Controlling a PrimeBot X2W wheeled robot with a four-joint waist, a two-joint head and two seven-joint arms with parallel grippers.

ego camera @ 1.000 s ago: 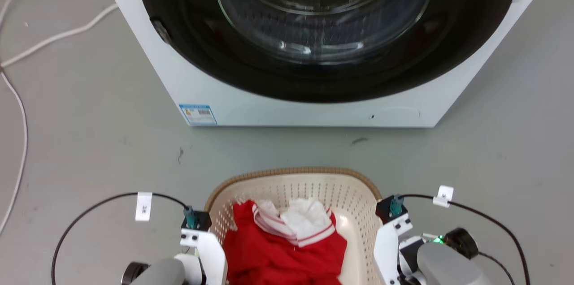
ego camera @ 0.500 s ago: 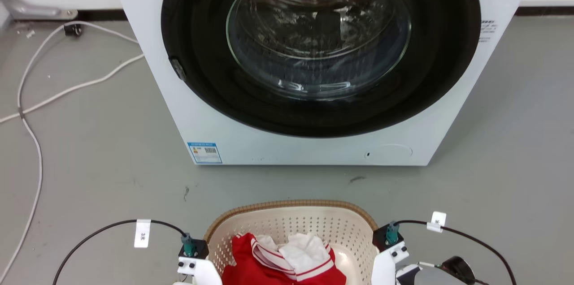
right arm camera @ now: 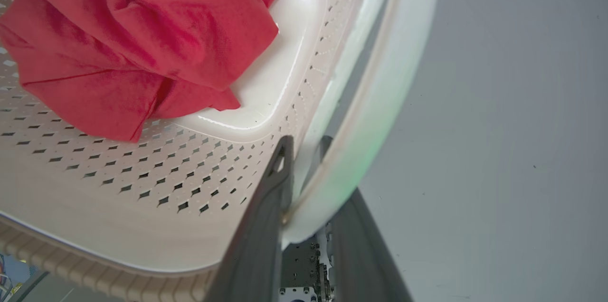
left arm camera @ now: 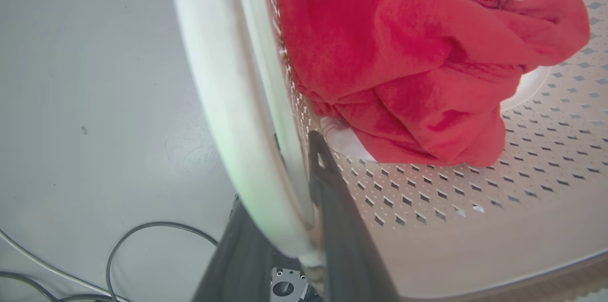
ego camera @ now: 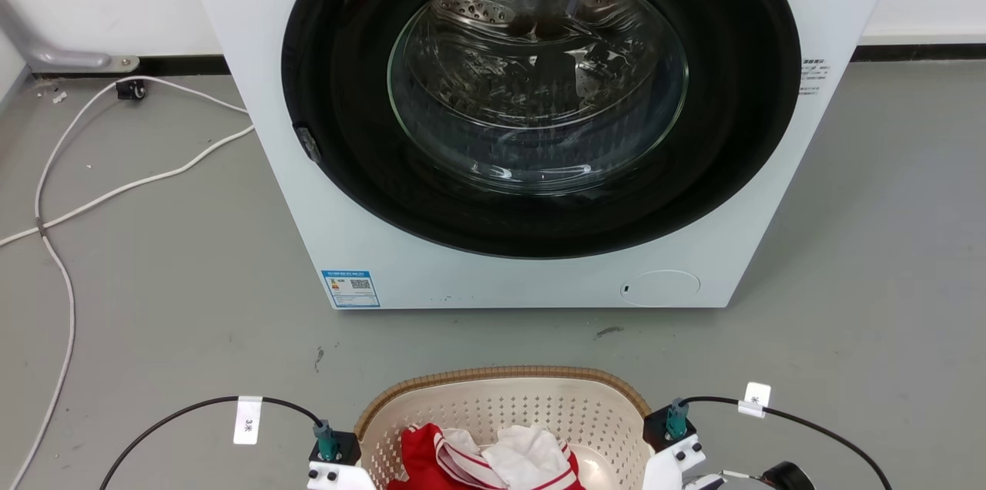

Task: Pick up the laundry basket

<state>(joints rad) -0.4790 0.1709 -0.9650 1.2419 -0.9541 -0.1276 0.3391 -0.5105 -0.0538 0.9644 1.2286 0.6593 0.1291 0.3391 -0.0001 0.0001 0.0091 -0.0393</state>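
Cream perforated laundry basket, brown rim | left end effector, right end effector — pinching handles

Laundry area: front-load washing machine, grey floor, loose cables.

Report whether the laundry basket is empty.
Not empty: red and white clothes lie inside the laundry basket, leaving part of its perforated floor bare.
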